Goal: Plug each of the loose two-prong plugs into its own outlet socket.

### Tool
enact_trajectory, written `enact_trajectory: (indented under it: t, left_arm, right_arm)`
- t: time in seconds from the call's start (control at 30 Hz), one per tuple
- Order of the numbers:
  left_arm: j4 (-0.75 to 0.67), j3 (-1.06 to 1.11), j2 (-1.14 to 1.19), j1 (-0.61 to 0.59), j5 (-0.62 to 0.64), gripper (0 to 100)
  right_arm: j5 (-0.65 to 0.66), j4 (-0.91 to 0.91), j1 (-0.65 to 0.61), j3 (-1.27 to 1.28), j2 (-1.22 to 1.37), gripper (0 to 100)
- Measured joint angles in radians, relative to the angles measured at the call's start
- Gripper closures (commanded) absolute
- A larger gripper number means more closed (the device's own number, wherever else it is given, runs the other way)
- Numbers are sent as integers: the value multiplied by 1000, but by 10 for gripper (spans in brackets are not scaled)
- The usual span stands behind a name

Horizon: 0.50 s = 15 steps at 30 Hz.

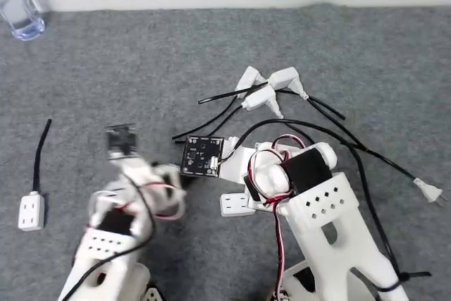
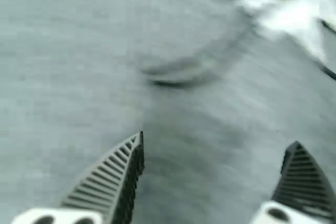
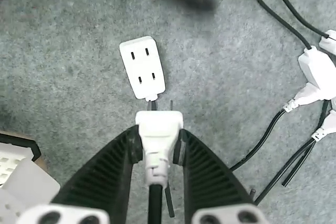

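Observation:
My right gripper is shut on a white two-prong plug with a black cord. Its prongs point at the near end of a white outlet block lying flat on the grey carpet, just short of it and in none of its sockets. The same outlet block lies under the right arm. My left gripper hangs open over bare carpet, holding nothing. Ahead of it are a black cable and blurred white plugs. The left arm is at the lower left.
A cluster of white plugs and outlets with black cords lies at the centre back. Another outlet block sits far left, and a loose plug far right. A clear bottle stands at the back left corner.

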Motion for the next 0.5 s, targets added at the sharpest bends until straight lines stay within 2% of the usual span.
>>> enact_trajectory:
  t: [0.13,0.23,0.33,0.5]
  left_arm:
    - [0,41,0,-281,-75,608]
    - [0,61,0,-439,-100,608]
    - [0,61,-2,-545,-106,608]
    - [0,61,-2,-589,-107,608]
  right_arm:
    - [0,-28,-2,0,58,991]
    - [0,-77,-2,0,160,991]
    - [11,-123,0,0,267,991]
    - [54,-146,0,0,377,991]
